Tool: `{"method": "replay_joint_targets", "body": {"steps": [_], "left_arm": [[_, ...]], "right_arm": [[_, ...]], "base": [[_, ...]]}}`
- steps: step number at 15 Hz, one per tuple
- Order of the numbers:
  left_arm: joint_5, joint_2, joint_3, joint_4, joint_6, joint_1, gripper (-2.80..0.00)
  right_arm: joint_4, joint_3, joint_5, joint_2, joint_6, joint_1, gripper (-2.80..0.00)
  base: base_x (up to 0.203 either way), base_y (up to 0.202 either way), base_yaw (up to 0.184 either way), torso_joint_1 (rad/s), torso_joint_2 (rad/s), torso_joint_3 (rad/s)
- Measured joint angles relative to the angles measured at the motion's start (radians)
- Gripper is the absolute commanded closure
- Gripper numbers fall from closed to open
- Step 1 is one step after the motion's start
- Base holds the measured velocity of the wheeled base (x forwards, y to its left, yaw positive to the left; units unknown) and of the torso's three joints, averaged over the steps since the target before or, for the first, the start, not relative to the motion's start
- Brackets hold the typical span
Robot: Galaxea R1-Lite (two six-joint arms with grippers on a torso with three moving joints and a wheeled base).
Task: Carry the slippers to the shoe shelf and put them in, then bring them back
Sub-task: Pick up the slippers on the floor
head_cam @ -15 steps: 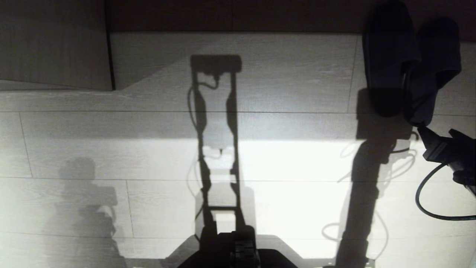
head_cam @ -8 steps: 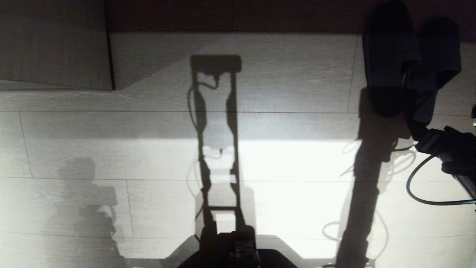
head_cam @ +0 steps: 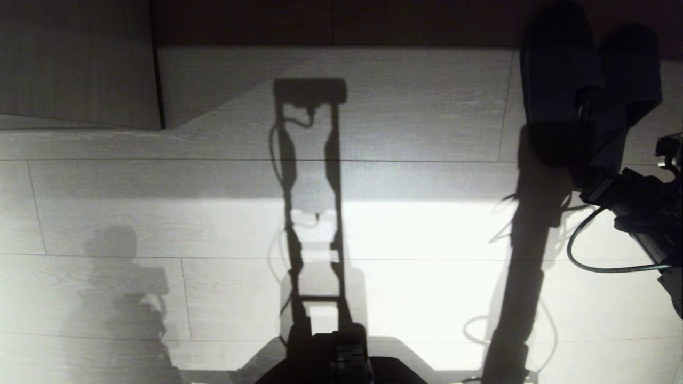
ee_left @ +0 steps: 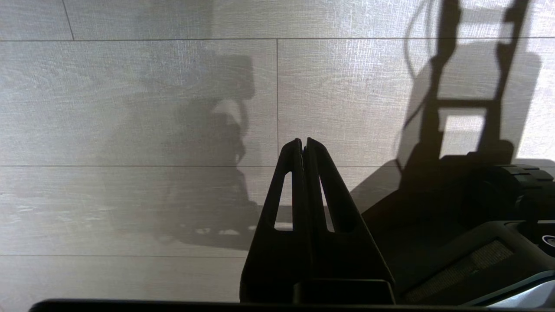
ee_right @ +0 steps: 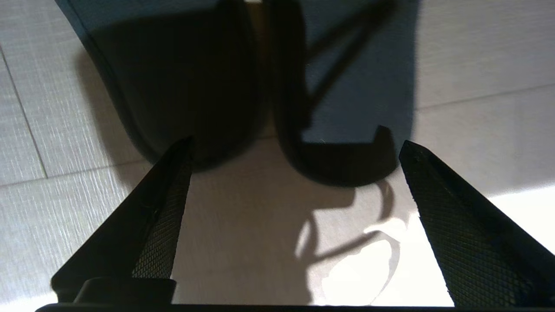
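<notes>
Since the earlier frame the right gripper (head_cam: 582, 184) has advanced to the heels of the pair of flat dark charcoal-grey fabric slippers (head_cam: 584, 85), which lie side by side on the pale wood-grain plank floor (head_cam: 416, 106). In the left wrist view the left gripper (ee_left: 302, 145) hangs above the floor, its fingers clenched together. In the right wrist view the right fingers (ee_right: 164, 203) stand spread wide and grasp nothing, the slipper heels just beyond their tips.

slippers (head_cam: 584, 90) side by side on floor (head_cam: 405, 229), right tool (ee_right: 295, 147) just before their heels
</notes>
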Motion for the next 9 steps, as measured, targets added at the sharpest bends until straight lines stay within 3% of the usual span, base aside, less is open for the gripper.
{"method": "replay_joint_targets", "body": {"steps": [9], "left_arm": [[0.0,0.0,0.0,0.0,0.001,0.0,0.0]], "right_arm": [[0.002,-0.201,0.027,0.102,-0.009,0.036,-2.8]], "base": [[0.0,0.0,0.0,0.0,0.0,0.0]]}}
